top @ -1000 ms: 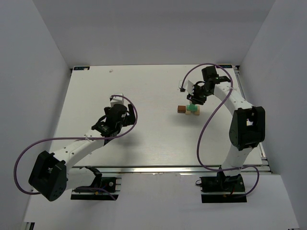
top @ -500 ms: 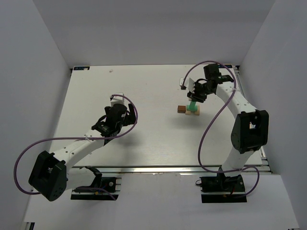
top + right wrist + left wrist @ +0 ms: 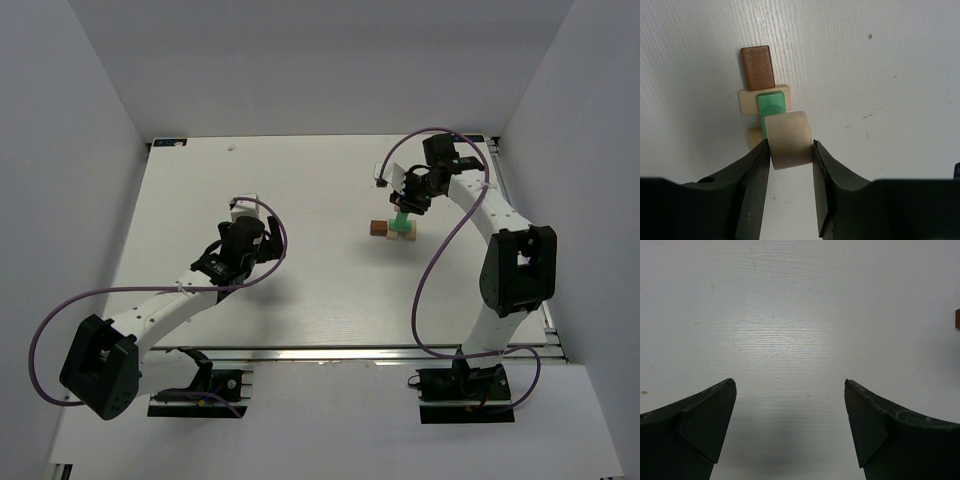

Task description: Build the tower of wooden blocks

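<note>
On a white table, we see the right gripper clamped on a pale tan block with a rounded top. It holds the block directly over a small cluster at the table's far right: a mint green block resting on a flat tan block, a dark brown block just beside them, and another tan piece partly hidden by a finger. We cannot tell whether the held block touches the green one. The left gripper hovers with its fingers spread wide over the left part of the table, well apart from the blocks.
</note>
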